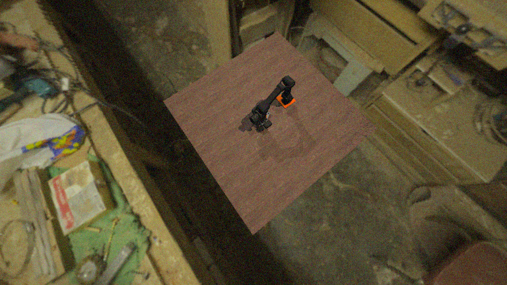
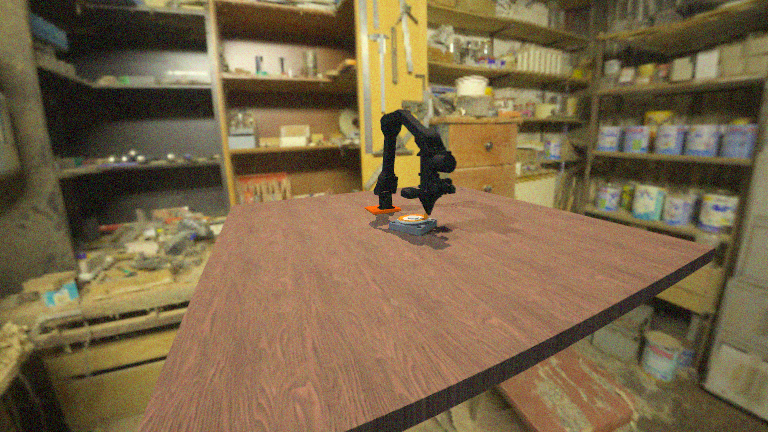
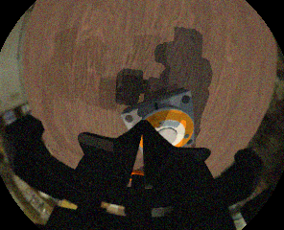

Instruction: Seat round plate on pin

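The round plate (image 2: pixel 412 218) (image 3: pixel 181 116), with an orange ring and a pale centre, sits on the blue-grey base (image 2: pixel 415 229) (image 3: pixel 172 100). My gripper (image 2: pixel 428 214) (image 3: pixel 143 123) is shut and empty, pointing down. In the exterior view its tips are just beyond the plate's right edge; in the wrist view they cover the plate's left edge. I cannot tell whether they touch it. A thin orange strip shows beside the fingers in the wrist view, but I cannot tell if it is the tab. The pin and its hole cannot be made out. In the top view the arm hides most of the plate.
The arm's orange mounting plate (image 1: pixel 286 105) (image 2: pixel 374 210) lies on the wooden table (image 1: pixel 239 177) (image 2: pixel 317 314) behind the base. The arm arches from it over the plate. Its shadow falls across the table beside the base.
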